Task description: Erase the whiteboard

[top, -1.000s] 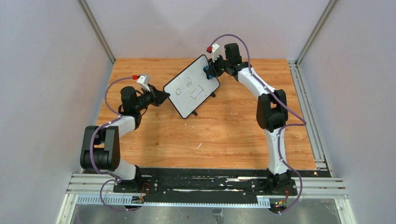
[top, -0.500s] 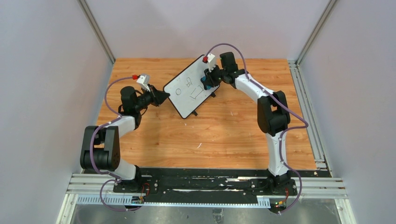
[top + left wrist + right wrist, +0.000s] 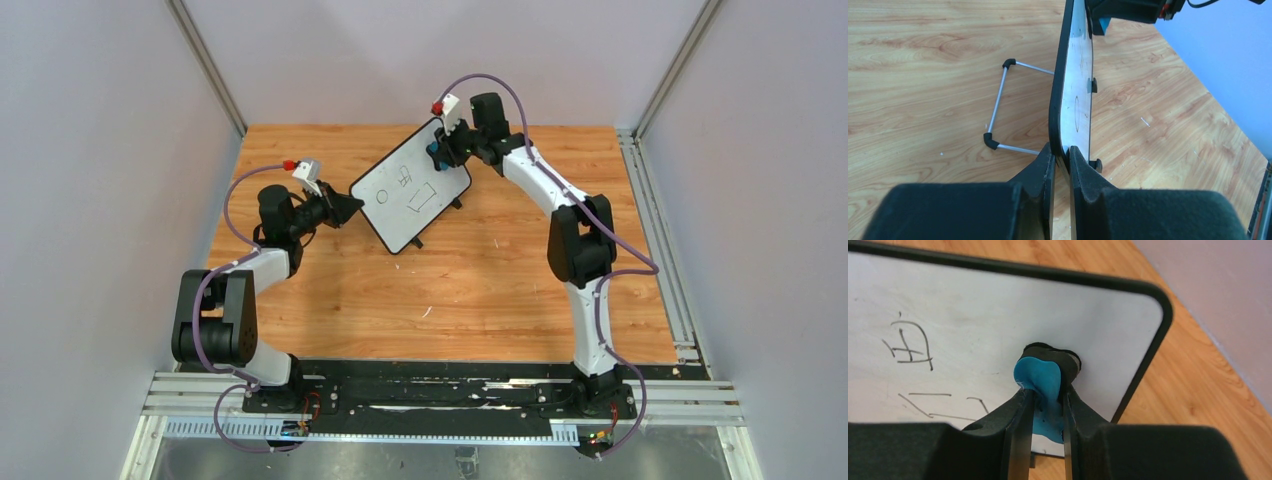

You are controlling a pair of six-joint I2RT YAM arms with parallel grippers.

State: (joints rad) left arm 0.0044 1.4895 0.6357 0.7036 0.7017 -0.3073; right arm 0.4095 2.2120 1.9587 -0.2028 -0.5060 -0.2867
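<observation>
The whiteboard (image 3: 410, 188) stands tilted on the wooden table, with a circle and other black drawn shapes on its face. My left gripper (image 3: 350, 207) is shut on its left edge; in the left wrist view the board (image 3: 1074, 85) runs edge-on between my fingertips (image 3: 1061, 156). My right gripper (image 3: 437, 152) is shut on the blue eraser (image 3: 1040, 382) and holds it against the board's upper right corner (image 3: 1108, 315). The drawn shapes (image 3: 910, 342) lie left of the eraser.
The board's wire stand (image 3: 1000, 102) with black feet rests on the table behind it. Grey walls enclose the table on three sides. A metal rail (image 3: 660, 200) runs along the right edge.
My right gripper with the eraser has moved a little near the board's upper right corner. The left arm and the board have not moved.
</observation>
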